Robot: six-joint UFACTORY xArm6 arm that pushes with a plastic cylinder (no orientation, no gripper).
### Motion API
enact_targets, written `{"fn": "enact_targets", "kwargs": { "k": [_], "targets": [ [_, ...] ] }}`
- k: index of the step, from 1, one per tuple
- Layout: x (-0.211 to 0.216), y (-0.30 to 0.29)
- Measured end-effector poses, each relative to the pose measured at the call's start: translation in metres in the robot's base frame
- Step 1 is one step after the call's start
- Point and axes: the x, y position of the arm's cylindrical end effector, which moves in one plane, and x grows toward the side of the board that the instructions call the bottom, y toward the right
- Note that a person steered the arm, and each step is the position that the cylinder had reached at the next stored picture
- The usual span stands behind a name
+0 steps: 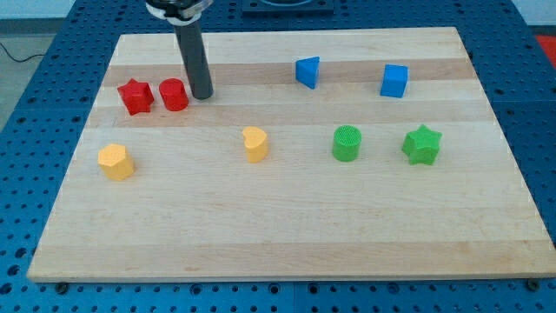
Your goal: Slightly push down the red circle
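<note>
Resting just right of the red circle (174, 95) beside the red star (135, 96), my tip (201, 94) is jawless, so no jaws' state can be told; the downward push is judged not yet done.

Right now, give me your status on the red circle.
My tip just right of red circle, about touching. Red star close on its left. Below it, board bare.
</note>
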Motion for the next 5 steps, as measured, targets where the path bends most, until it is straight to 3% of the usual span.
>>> {"fn": "enact_targets", "kwargs": {
  "k": [2,3,4,5],
  "targets": [
    [0.002,-0.048],
    [-0.004,-0.029],
    [-0.031,-0.033],
    [-0.032,-0.049]
  ]
}}
